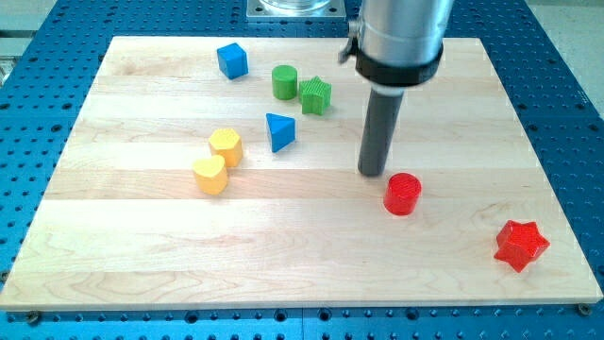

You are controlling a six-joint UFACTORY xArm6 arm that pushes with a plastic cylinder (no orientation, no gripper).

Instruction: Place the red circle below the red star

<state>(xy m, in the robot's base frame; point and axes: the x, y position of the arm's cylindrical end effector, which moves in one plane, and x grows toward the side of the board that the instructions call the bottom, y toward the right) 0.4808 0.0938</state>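
The red star (521, 245) lies nearest the camera, close to the board's bottom right corner and just inside the right edge. It rests flat, clear of everything else.

The red circle (403, 194) sits up and to the view's left of the star, well apart from it, roughly midway between the board's top and bottom edges and right of centre. It is a short upright cylinder.

My tip (374, 174) stands on the board just beside the red circle, at its upper left. Whether the two touch cannot be told; the gap, if any, is very narrow. The rod rises straight up into a grey cylindrical housing near the top edge. The arm carries no jaws, only this rod, so there is no clamping state to record.

The wooden board (142, 274) holds six further blocks, all in its left and top-centre part:
- a blue cube (232, 60) near the top edge, left of centre;
- a green cylinder (285, 82) and a green star (316, 95) just beside each other, below and right of the cube;
- a blue triangle (279, 131) below the green pair;
- a yellow hexagon (226, 145) and a yellow heart (210, 175), touching or almost so, toward the left edge.
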